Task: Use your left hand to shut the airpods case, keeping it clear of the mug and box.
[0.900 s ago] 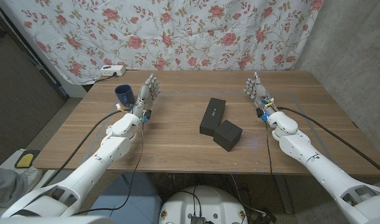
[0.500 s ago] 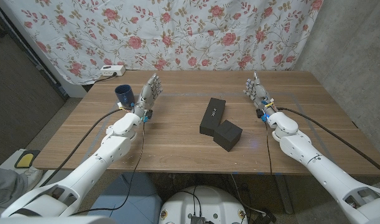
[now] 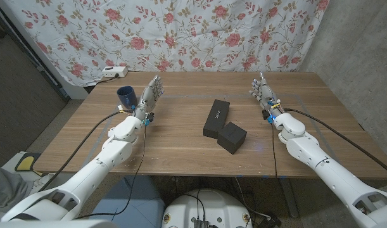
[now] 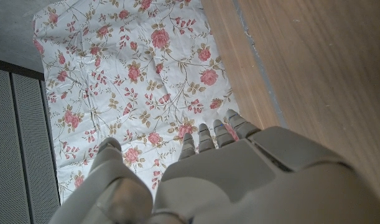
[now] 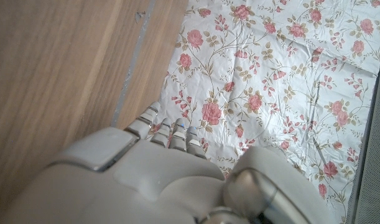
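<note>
A small black squarish case [image 3: 232,137] lies at the table's middle, touching the near end of a long black box [image 3: 216,117]; I cannot tell whether its lid is up. A dark blue mug [image 3: 126,97] stands at the far left. My left hand [image 3: 151,96] stands upright just right of the mug, fingers apart and pointing forward, holding nothing; its palm side shows in the left wrist view. My right hand [image 3: 263,93] is upright on the right side, fingers apart and empty, and is also seen from its palm side. Both hands are well apart from the black items.
A white power strip [image 3: 114,71] lies on the table's far left corner. A floral cloth [image 3: 199,31] hangs behind the table [image 3: 180,152]. Bare wood lies between each hand and the black items.
Hands and objects have stayed still. A grey shape at the picture's bottom left corner has grown a little.
</note>
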`<control>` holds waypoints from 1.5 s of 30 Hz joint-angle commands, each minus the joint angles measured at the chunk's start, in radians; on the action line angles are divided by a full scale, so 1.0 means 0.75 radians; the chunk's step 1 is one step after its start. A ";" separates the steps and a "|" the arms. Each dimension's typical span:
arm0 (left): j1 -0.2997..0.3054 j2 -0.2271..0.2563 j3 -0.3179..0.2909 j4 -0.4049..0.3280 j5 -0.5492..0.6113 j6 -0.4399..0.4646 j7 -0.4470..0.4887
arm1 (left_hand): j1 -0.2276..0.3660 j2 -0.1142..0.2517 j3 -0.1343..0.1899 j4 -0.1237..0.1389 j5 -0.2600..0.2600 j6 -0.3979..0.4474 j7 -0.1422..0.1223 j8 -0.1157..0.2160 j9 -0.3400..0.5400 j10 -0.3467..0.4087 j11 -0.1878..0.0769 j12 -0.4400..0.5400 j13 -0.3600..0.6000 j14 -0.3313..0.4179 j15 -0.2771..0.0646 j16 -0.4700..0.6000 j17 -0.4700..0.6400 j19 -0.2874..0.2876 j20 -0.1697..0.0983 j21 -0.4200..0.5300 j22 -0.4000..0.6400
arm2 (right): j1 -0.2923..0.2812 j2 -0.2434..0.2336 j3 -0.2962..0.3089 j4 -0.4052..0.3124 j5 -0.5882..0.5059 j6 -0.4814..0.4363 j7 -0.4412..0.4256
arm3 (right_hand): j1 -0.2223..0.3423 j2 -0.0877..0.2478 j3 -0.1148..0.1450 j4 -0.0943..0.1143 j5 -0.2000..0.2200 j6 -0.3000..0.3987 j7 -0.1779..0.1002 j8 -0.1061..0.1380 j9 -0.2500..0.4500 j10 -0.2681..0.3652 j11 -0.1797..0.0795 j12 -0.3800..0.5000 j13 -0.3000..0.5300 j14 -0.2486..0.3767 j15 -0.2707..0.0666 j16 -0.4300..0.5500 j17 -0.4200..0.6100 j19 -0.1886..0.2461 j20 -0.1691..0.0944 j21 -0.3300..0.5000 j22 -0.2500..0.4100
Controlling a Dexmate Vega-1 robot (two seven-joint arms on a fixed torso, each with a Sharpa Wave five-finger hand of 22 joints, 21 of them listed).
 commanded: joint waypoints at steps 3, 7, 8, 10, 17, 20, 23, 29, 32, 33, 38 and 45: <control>0.046 -0.031 -0.007 -0.007 0.038 -0.102 0.059 | 0.030 0.004 0.015 -0.009 0.005 0.010 0.037 0.008 0.000 -0.003 -0.026 -0.002 0.002 -0.022 -0.038 -0.002 0.004 0.010 -0.063 0.008 0.004 | 0.004 0.013 -0.017 0.033 -0.050 0.082 0.016 | 0.018 -0.008 -0.006 -0.004 -0.002 -0.012 0.008 0.005 0.007 -0.024 0.002 -0.003 0.002 -0.028 0.001 -0.003 0.003 -0.022 -0.017 -0.003 0.005; 0.034 0.018 0.010 -0.024 0.024 -0.069 -0.039 | 0.033 0.003 0.014 -0.009 0.005 -0.017 0.037 -0.004 -0.001 -0.035 -0.025 -0.015 0.002 -0.056 -0.033 -0.010 0.004 -0.019 -0.063 -0.002 0.004 | 0.003 0.007 -0.018 0.033 -0.046 0.099 0.046 | 0.004 -0.017 -0.013 0.000 -0.006 -0.019 0.016 0.002 0.006 -0.054 0.008 -0.012 0.000 -0.061 0.006 -0.012 0.005 -0.045 -0.017 -0.007 0.005; 0.040 0.016 0.010 -0.029 0.059 -0.092 -0.002 | 0.030 0.002 0.012 -0.007 0.005 -0.030 0.041 -0.008 -0.002 -0.051 -0.017 -0.021 0.001 -0.068 -0.032 -0.011 0.005 -0.026 -0.065 -0.003 0.004 | 0.004 0.007 -0.019 0.036 -0.044 0.105 0.056 | 0.000 -0.019 -0.016 0.002 -0.008 -0.019 0.013 0.002 0.006 -0.060 0.005 -0.013 0.000 -0.068 0.003 -0.013 0.005 -0.051 -0.013 -0.008 0.005; 0.061 0.006 -0.002 -0.051 0.046 -0.105 0.019 | 0.028 0.000 0.010 -0.005 0.005 -0.046 0.048 -0.012 -0.002 -0.057 -0.022 -0.022 0.001 -0.079 -0.028 -0.012 0.005 -0.037 -0.065 -0.005 0.004 | 0.004 0.005 -0.019 0.037 -0.040 0.106 0.067 | -0.010 -0.025 -0.021 0.006 -0.010 -0.045 0.002 -0.008 0.006 -0.076 -0.002 -0.016 -0.001 -0.084 -0.004 -0.015 0.006 -0.065 -0.011 -0.008 0.005; 0.106 0.052 0.007 -0.144 0.166 -0.090 0.122 | 0.024 -0.001 0.007 -0.002 0.005 -0.056 0.059 -0.012 -0.002 -0.063 -0.022 -0.023 0.001 -0.096 -0.025 -0.012 0.006 -0.059 -0.056 -0.009 0.004 | 0.000 0.001 -0.019 0.027 -0.037 0.099 0.069 | -0.025 -0.031 -0.029 0.011 -0.012 -0.080 -0.003 -0.016 0.006 -0.105 -0.008 -0.019 -0.002 -0.113 -0.004 -0.017 0.007 -0.094 0.002 -0.010 0.005; 0.117 0.056 0.008 -0.158 0.167 -0.084 0.123 | 0.023 -0.002 0.006 -0.002 0.004 -0.057 0.061 -0.011 -0.002 -0.067 -0.022 -0.024 0.001 -0.097 -0.024 -0.012 0.006 -0.062 -0.055 -0.009 0.004 | -0.003 0.002 -0.019 0.026 -0.036 0.092 0.062 | -0.028 -0.031 -0.030 0.013 -0.012 -0.091 -0.006 -0.017 0.006 -0.124 -0.008 -0.023 -0.002 -0.122 -0.001 -0.017 0.007 -0.103 0.007 -0.009 0.005; 0.132 0.071 0.009 -0.184 0.210 -0.071 0.165 | 0.023 -0.004 0.006 -0.002 0.004 -0.057 0.062 -0.010 -0.002 -0.068 -0.021 -0.023 0.001 -0.098 -0.023 -0.010 0.006 -0.065 -0.053 -0.009 0.004 | -0.004 0.003 -0.022 0.027 -0.040 0.091 0.060 | -0.027 -0.030 -0.029 0.013 -0.012 -0.094 -0.007 -0.016 0.006 -0.131 -0.008 -0.023 -0.002 -0.129 -0.002 -0.018 0.006 -0.107 0.008 -0.008 0.005; 0.169 0.088 0.002 -0.226 0.274 -0.057 0.239 | 0.028 -0.007 0.004 -0.005 0.004 -0.045 0.054 -0.001 -0.002 -0.024 -0.007 -0.004 0.002 -0.100 -0.020 -0.005 0.005 -0.071 -0.043 -0.005 0.004 | 0.005 -0.040 -0.044 0.014 -0.062 0.055 0.103 | -0.013 -0.030 -0.026 0.003 -0.009 -0.157 -0.010 -0.024 0.006 -0.199 -0.006 -0.028 -0.003 -0.187 0.003 -0.024 0.003 -0.169 0.023 -0.013 0.005; 0.181 0.082 -0.010 -0.229 0.241 -0.056 0.236 | 0.030 -0.006 0.005 -0.006 0.004 -0.036 0.057 0.003 -0.002 -0.020 -0.006 -0.002 0.002 -0.099 -0.023 -0.004 0.005 -0.069 -0.046 -0.003 0.004 | 0.001 -0.030 -0.044 0.015 -0.072 0.069 0.084 | -0.011 -0.033 -0.027 0.001 -0.009 -0.176 -0.010 -0.025 0.006 -0.227 0.002 -0.030 -0.003 -0.206 0.007 -0.025 0.003 -0.184 0.028 -0.013 0.005; 0.182 0.083 -0.010 -0.227 0.246 -0.060 0.237 | 0.031 -0.006 0.005 -0.006 0.004 -0.034 0.060 0.003 -0.002 -0.020 -0.007 -0.002 0.002 -0.099 -0.024 -0.004 0.004 -0.068 -0.047 -0.002 0.004 | -0.003 -0.030 -0.042 0.004 -0.070 0.058 0.071 | -0.011 -0.034 -0.027 0.001 -0.009 -0.180 -0.010 -0.025 0.006 -0.230 0.002 -0.030 -0.003 -0.210 0.008 -0.025 0.003 -0.188 0.029 -0.013 0.005; 0.231 0.086 -0.036 -0.301 0.191 0.004 0.268 | 0.038 -0.003 0.008 -0.008 0.005 -0.011 0.083 0.011 -0.002 -0.013 -0.002 0.001 0.002 -0.097 -0.025 -0.001 0.004 -0.068 -0.045 0.000 0.004 | -0.015 -0.025 -0.039 -0.009 -0.117 0.096 0.019 | -0.007 -0.036 -0.027 -0.002 -0.008 -0.190 -0.009 -0.022 0.006 -0.244 0.004 -0.027 -0.003 -0.224 0.005 -0.024 0.002 -0.209 0.026 -0.014 0.005; 0.280 0.098 -0.049 -0.390 0.194 0.040 0.314 | 0.045 0.004 0.011 -0.007 0.006 0.015 0.095 0.017 -0.002 0.006 -0.013 0.008 0.003 -0.082 -0.029 0.004 0.003 -0.052 -0.052 0.007 0.004 | -0.029 -0.034 -0.026 -0.045 -0.110 0.083 -0.002 | 0.005 -0.038 -0.024 -0.010 -0.008 -0.166 0.003 -0.007 0.006 -0.237 0.005 -0.016 -0.004 -0.230 0.009 -0.019 0.001 -0.212 0.029 -0.007 0.005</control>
